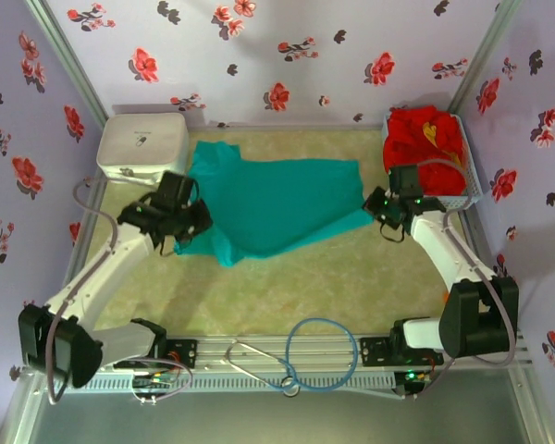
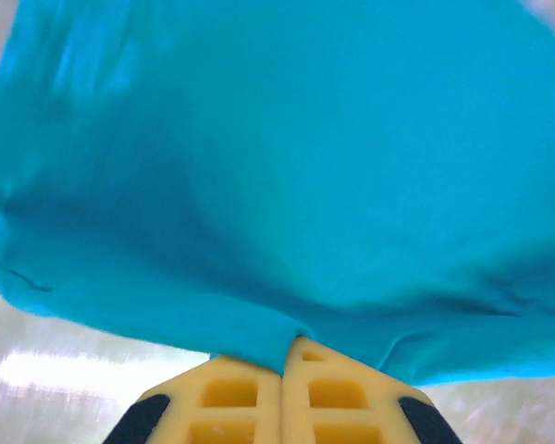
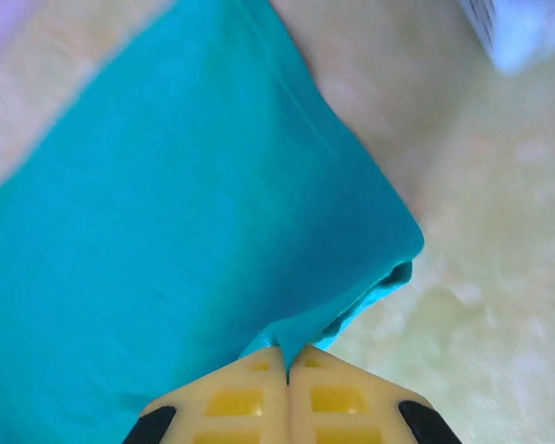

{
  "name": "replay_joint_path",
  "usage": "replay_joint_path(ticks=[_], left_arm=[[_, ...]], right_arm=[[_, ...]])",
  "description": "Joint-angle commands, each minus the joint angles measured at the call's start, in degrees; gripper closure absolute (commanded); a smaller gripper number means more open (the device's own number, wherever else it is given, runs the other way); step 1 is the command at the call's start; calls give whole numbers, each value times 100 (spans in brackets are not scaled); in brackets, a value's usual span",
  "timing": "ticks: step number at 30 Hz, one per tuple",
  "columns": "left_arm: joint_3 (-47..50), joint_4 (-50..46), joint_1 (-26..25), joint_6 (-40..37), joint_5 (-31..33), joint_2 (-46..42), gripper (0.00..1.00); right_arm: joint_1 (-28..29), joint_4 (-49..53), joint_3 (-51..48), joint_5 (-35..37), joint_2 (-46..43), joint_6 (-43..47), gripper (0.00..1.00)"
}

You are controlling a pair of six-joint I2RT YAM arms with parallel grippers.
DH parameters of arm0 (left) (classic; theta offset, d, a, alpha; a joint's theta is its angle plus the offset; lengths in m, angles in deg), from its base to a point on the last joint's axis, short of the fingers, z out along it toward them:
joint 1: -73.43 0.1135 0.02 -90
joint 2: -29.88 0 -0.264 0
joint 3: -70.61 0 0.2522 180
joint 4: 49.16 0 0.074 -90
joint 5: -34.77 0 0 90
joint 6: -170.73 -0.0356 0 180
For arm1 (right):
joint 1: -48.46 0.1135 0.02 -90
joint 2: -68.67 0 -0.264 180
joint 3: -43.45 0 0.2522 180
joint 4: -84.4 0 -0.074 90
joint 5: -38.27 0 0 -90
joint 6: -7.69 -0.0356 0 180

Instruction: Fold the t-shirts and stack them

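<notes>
Top external: my left hand [image 1: 190, 225] and right hand [image 1: 373, 207] pinch the teal t-shirt [image 1: 277, 203], not yet folded; red t-shirts [image 1: 425, 139] wait at two o'clock.

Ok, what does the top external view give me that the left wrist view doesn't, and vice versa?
Top external adds the white rounded plastic box, the bright red t-shirts in the white slotted basket and the right gripper pinching the right edge of the teal-green cloth t-shirt. Left wrist adds the close-up: the left gripper shut on a bunched fold. Both share that gripper, the teal shirt and the pale table.
</notes>
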State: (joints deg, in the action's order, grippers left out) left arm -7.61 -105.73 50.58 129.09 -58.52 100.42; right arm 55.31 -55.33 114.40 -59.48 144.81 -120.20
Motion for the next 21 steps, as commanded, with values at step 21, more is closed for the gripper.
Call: replay_joint_path(ticks=[21], left_arm=[[-3690,-158,742,-3100,-1600,-635,100]], right_arm=[[-290,-1525,1056,-143,-2148,545,100]])
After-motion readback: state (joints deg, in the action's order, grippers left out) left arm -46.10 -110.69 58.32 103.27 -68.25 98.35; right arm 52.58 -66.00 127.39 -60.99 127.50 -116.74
